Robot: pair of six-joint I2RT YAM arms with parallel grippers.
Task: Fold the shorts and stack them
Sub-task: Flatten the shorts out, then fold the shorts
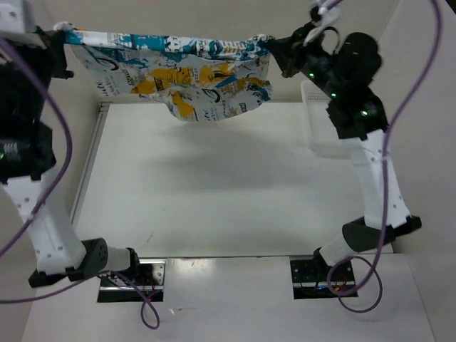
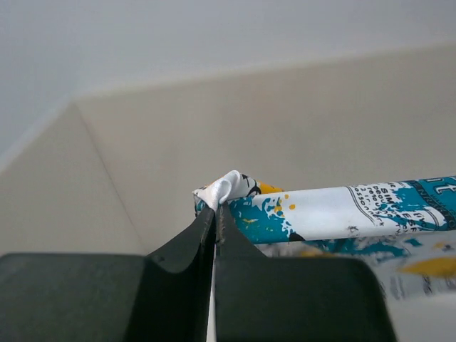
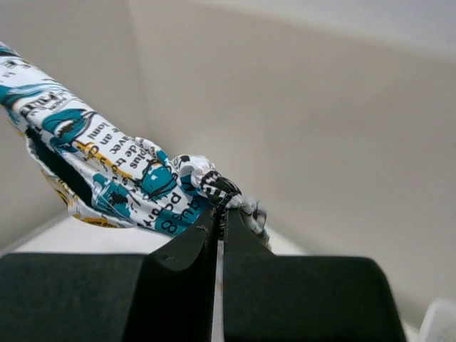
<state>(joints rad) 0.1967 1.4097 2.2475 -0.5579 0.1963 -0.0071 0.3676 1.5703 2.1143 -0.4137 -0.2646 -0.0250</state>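
The printed shorts (image 1: 178,68) hang stretched in the air above the far side of the table, white with teal, yellow and black patches. My left gripper (image 1: 63,32) is shut on their left corner (image 2: 228,189), and the band runs off to the right in the left wrist view. My right gripper (image 1: 274,48) is shut on the bunched right corner (image 3: 214,187). The middle of the cloth sags down between the two grips.
A white mesh basket (image 1: 317,117) stands at the right edge of the table, partly behind the right arm. The white table surface (image 1: 206,192) lies below the hanging cloth. Purple cables (image 1: 64,142) loop round both arms.
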